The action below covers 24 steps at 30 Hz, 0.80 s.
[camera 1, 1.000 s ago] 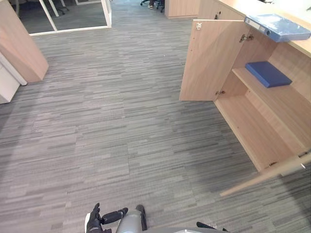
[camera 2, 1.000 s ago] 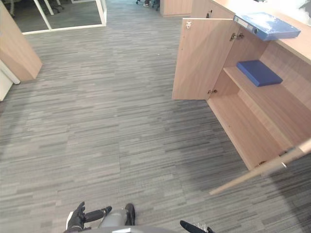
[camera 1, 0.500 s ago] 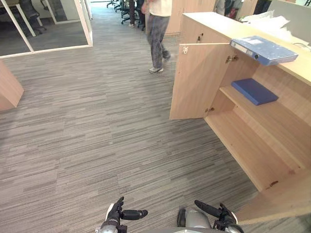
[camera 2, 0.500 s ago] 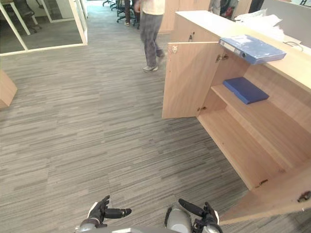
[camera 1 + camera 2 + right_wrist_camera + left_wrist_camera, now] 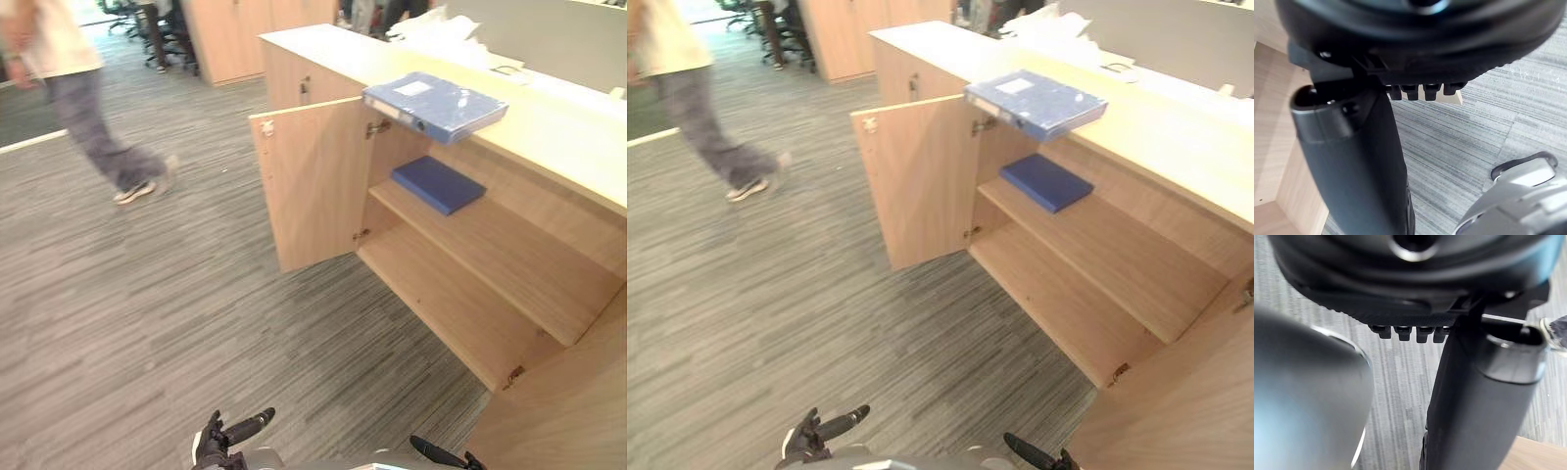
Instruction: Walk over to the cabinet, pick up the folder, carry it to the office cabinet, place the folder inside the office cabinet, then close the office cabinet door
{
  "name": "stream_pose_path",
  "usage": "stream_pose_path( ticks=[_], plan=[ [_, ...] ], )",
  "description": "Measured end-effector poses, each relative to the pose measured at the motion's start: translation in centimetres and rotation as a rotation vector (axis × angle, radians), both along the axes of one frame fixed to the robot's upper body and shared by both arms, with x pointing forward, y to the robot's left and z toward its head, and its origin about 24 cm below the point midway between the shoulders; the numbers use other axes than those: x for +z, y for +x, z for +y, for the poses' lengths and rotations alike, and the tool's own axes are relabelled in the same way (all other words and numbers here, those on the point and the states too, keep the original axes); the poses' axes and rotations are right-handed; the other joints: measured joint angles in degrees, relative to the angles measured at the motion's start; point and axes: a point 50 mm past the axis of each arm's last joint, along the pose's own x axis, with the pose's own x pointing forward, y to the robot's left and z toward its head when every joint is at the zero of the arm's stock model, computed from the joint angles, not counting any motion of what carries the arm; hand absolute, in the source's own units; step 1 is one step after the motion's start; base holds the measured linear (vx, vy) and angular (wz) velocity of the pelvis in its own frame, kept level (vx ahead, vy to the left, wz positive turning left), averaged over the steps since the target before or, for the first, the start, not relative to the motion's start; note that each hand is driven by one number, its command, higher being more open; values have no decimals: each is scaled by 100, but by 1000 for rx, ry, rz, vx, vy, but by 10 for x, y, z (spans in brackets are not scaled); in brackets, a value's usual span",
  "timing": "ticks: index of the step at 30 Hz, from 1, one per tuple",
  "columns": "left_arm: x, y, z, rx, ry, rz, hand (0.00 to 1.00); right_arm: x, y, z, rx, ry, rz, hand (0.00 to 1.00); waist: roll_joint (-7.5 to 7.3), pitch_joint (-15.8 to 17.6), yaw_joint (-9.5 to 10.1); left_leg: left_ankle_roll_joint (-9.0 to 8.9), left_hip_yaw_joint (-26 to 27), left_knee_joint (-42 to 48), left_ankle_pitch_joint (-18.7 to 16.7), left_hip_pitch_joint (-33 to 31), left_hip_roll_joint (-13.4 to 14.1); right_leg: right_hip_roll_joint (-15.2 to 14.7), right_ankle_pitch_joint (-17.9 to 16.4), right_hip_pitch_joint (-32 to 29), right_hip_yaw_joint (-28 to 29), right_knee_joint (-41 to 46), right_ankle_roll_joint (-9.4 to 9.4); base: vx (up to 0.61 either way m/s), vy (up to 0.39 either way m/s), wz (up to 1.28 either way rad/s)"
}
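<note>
A light blue folder [image 5: 436, 105] lies flat on top of the wooden office cabinet [image 5: 549, 147], over its open compartment. A thinner dark blue folder [image 5: 438, 184] rests on the upper shelf inside. The cabinet's left door [image 5: 309, 186] stands wide open, and its right door [image 5: 573, 411] swings out near me. My left hand [image 5: 220, 440] hangs low at the view's bottom edge, fingers straight, holding nothing. My right hand [image 5: 439, 454] peeks in beside it, also empty, and its thumb [image 5: 1352, 161] points left and forward over the carpet.
A person [image 5: 73, 93] in a light top and grey trousers walks across the grey striped carpet [image 5: 176, 294] at the far left. More wooden cabinets [image 5: 225, 34] and office chairs stand at the back. White plastic wrapping lies on the desk behind the cabinet.
The camera has swung right and moved closer, so the open cabinet now sits nearer and more central. The person has walked on towards the left. Both hands stay low and empty.
</note>
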Motion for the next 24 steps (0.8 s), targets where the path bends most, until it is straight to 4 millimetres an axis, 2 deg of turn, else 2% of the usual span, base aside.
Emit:
stream_pose_path(
  ticks=[2, 3, 4, 5, 6, 7, 8, 10, 11, 12, 13, 14, 15, 16, 17, 18, 19, 20, 22, 23, 24],
  plan=[
    [2, 4, -1, 48, -7, -27, 100, 1, 10, 4, 20, 7, -19, 100, -37, 11, 135, 39, -279, -1054, -381, -406, -270, -107, 46, 393, 561, -205, 184, 525, 134, -137],
    [2, 6, -1, 56, -7, -32, 100, 1, 13, 6, 20, 14, -24, 100, -70, 24, 149, 48, -412, -1471, -414, -443, -374, -165, 35, 485, 676, -233, 270, 429, 200, -122],
    [3, 8, -3, 54, -3, -42, 100, 1, 20, 11, 26, 24, -37, 100, -130, 21, 169, 44, -754, -2461, -397, -463, -598, -299, 9, 587, 839, -220, 473, 411, 260, -123],
    [3, 11, -5, 47, -7, -47, 100, 1, 26, 15, 43, 30, -51, 100, -117, -10, 183, 41, -1282, -3363, -253, -454, -762, -388, -49, 669, 901, -217, 673, 412, 297, -124],
    [3, 10, -6, 48, -11, -44, 100, 1, 28, 18, 62, 30, -59, 100, -74, -32, 195, 55, -1508, -3702, -85, -458, -774, -407, -106, 715, 939, -216, 774, 449, 388, -127],
    [0, 6, -12, 52, -28, -24, 100, 2, 28, 19, 71, 34, -65, 100, 120, -143, 238, 37, -1793, -4082, 548, -480, -678, -403, -272, 807, 1021, -207, 1023, 476, 452, -120],
    [0, 6, -4, 50, -10, -18, 100, 1, 27, 25, 68, 52, -62, 100, -28, -249, 265, -97, -1507, -3618, 220, -544, -785, -713, -408, 747, 1126, 22, 1187, 467, 450, -109],
    [2, 9, 0, 50, 8, -27, 100, 0, 27, 33, 63, 74, -67, 100, -229, -366, 283, 51, -1139, -3461, -77, -474, -884, -999, -364, 540, 1138, 360, 1292, 396, 372, -90],
    [2, 9, 3, 47, 12, -18, 100, -1, 27, 37, 56, 87, -67, 100, -327, -410, 332, 201, -779, -3394, -253, -289, -952, -1233, -326, 362, 1160, 791, 1324, 429, 402, -100],
    [2, 10, 3, 44, 13, -17, 100, -1, 28, 37, 48, 89, -71, 100, -350, -410, 342, 278, -626, -3381, -317, -178, -987, -1319, -277, 244, 1171, 1103, 1291, 342, 326, -111],
    [1, 11, 1, 34, 8, -9, 100, 0, 30, 36, 46, 87, -80, 100, -352, -385, 349, 428, -341, -3420, -425, 108, -1072, -1487, -29, -141, 1162, 2054, 1010, 293, 322, -85],
    [1, 12, 0, 26, 5, -7, 100, 1, 32, 36, 49, 84, -84, 100, -338, -336, 353, 486, -201, -3483, -461, 302, -1107, -1572, 191, -380, 1150, 2605, 794, 250, 277, -100],
    [0, 14, -3, -7, 3, -2, 100, 1, 31, 30, 46, 70, -81, 100, -303, -289, 342, 604, 92, -3661, -530, 711, -1178, -1846, 514, -930, 1011, 3754, 498, 228, 246, -71],
    [0, 14, -4, -22, 4, 2, 100, 1, 30, 29, 40, 66, -80, 100, -293, -283, 341, 631, 211, -3737, -545, 858, -1202, -1986, 498, -1107, 832, 4055, 463, 194, 186, -73],
    [0, 16, -6, -50, 7, 3, 100, 1, 29, 25, 9, 61, -83, 100, -277, -270, 301, 688, 341, -4040, -591, 1175, -1274, -2272, 470, -1422, 363, 4393, 424, 179, 143, -49],
    [0, 15, -6, -67, 12, 11, 100, 2, 32, 22, -11, 56, -93, 100, -258, -258, 238, 669, 381, -4307, -650, 1425, -1286, -2382, 431, -1634, -72, 4425, 468, 206, 104, -42],
    [0, 15, -7, -81, 17, 16, 100, 3, 33, 22, -14, 55, -96, 100, -248, -257, 210, 672, 394, -4367, -673, 1489, -1259, -2356, 391, -1725, -248, 4380, 500, 209, 2, -26],
    [-2, 11, -7, -102, 19, 34, 100, 3, 36, 22, -9, 53, -105, 100, -249, -250, 131, 615, 416, -4519, -688, 1682, -1200, -2237, 190, -1848, -667, 3949, 702, 218, -99, -12],
    [-3, 10, -8, -102, 16, 43, 100, 3, 35, 22, -5, 54, -100, 100, -245, -250, 99, 526, 434, -4632, -671, 1818, -1165, -2131, 98, -1843, -855, 3387, 791, 208, -148, -6],
    [-3, 9, -7, -100, 17, 44, 100, 3, 34, 23, 6, 53, -97, 100, -269, -245, 93, 368, 448, -4701, -667, 1902, -1160, -2075, 66, -1792, -1043, 2656, 818, 200, -165, -3],
    [-3, 9, -9, -100, 13, 46, 100, 2, 33, 22, 15, 51, -90, 100, -247, -245, 85, 316, 435, -4724, -668, 1931, -1131, -2006, -94, -1622, -1112, 2402, 810, 289, -234, -14]
  ],
)
